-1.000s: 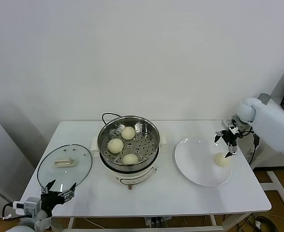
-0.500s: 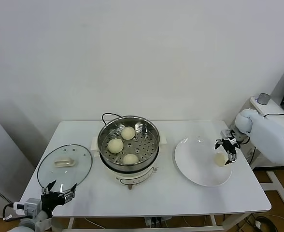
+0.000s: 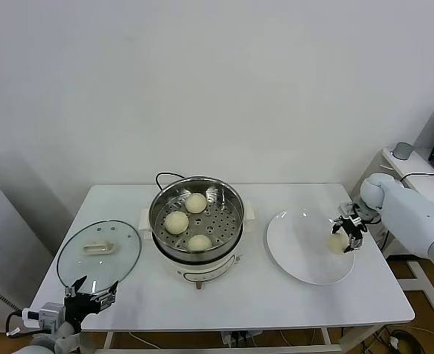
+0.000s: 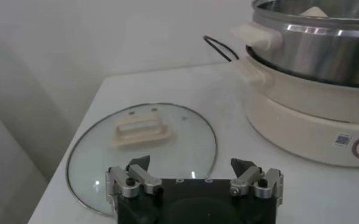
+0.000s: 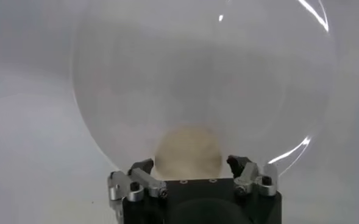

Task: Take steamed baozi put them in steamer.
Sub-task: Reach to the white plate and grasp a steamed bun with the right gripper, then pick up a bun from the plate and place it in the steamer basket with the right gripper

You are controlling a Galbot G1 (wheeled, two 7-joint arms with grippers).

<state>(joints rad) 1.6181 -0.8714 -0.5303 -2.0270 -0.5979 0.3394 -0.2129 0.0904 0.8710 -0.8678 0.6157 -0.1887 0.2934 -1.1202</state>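
Observation:
Three steamed baozi (image 3: 195, 203) (image 3: 176, 221) (image 3: 199, 242) lie on the perforated tray inside the steel steamer (image 3: 235, 214) at the table's middle. One more baozi (image 3: 338, 242) (image 5: 188, 149) rests on the right side of the white plate (image 3: 302, 258). My right gripper (image 3: 348, 234) (image 5: 190, 163) is down over this bun, open, one finger on each side, close to its flanks. At the front left corner my left gripper (image 3: 91, 289) (image 4: 190, 164) waits, open and holding nothing.
A glass lid (image 3: 99, 251) (image 4: 142, 140) with a beige handle lies flat on the table left of the steamer (image 4: 313, 49), just beyond the left gripper. The steamer's black cord loops behind it. The plate's right rim is near the table's right edge.
My right gripper has come down from above the plate's far right edge onto the bun, and now straddles it. The left arm has not moved.

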